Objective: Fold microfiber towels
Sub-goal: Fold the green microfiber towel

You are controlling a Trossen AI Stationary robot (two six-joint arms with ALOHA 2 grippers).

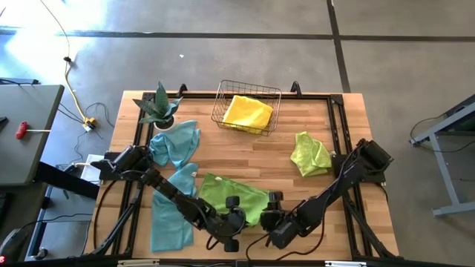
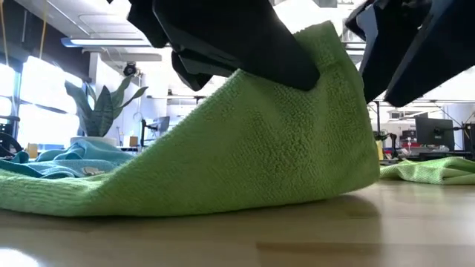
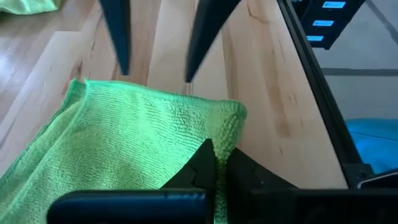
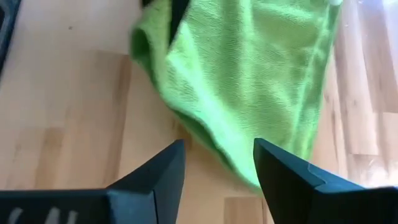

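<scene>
While both dark arms are reaching toward the near edge of the pale wooden table [image 1: 312, 111], the high view is showing the left tool [image 1: 234, 221] sitting on the near corner of a flat lime green microfiber towel [image 1: 223, 194], with the right tool [image 1: 272, 216] hanging just beside that same corner. Two teal blue microfiber towels [image 1: 175, 142] are lying crumpled on the table's left side, one of them trailing down toward the near edge. A second, bunched lime green towel [image 1: 310, 154] is resting on the right, and a folded yellow towel [image 1: 247, 112] is sitting inside the wire basket [image 1: 220, 101] at the far edge, near a spiky potted plant [image 1: 160, 105].

From table height, the green towel's corner [image 2: 282, 141] is being lifted into a peak while its rest is lying on the wood.

Through the left wrist camera, the left tool's fingers [image 3: 203, 167] are pressing together, pinching the towel's folded corner [image 3: 225, 124].

Through the right wrist camera, the right tool [image 4: 219, 163] is standing spread, holding nothing, just over the towel's hanging edge [image 4: 249, 74].
</scene>
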